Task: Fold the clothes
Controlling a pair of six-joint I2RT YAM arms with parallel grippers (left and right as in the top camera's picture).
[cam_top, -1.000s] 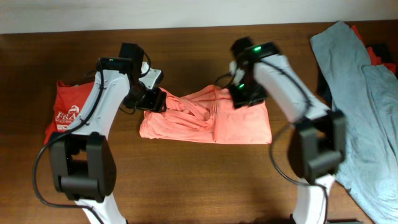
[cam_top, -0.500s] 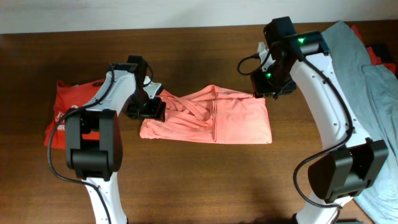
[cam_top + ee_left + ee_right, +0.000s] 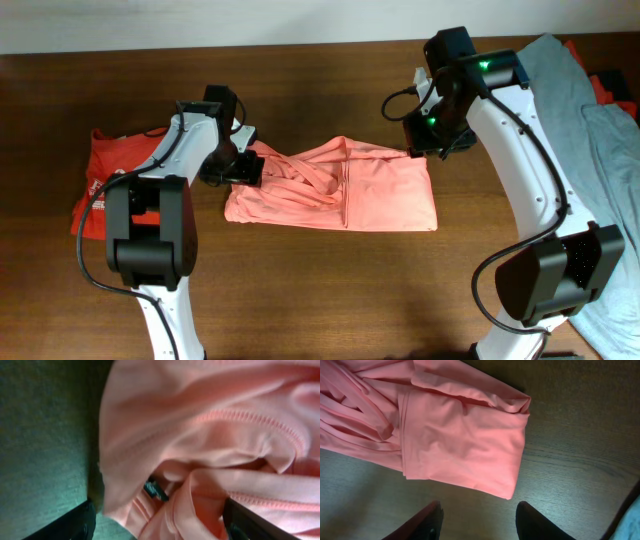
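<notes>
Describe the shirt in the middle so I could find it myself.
On the brown wooden table, look at the centre. The salmon-pink shirt lies there, partly folded. It alone is pink: the red-orange shirt at the left bears white print, and the grey-blue shirt lies at the right.

Dark wood table, pale strip along the back

Basically the whole overhead view is one dark brown wooden table, grain running side to side; past its far edge there's a pale off-white strip, wall or floor, can't tell which; light looks soft and fairly even from above, shadows on the wood are faint; in the right wrist view the tabletop picks up a whitish sheen toward the bottom; in the left wrist view the same surface looks dim, blurry and kinda greenish
</notes>
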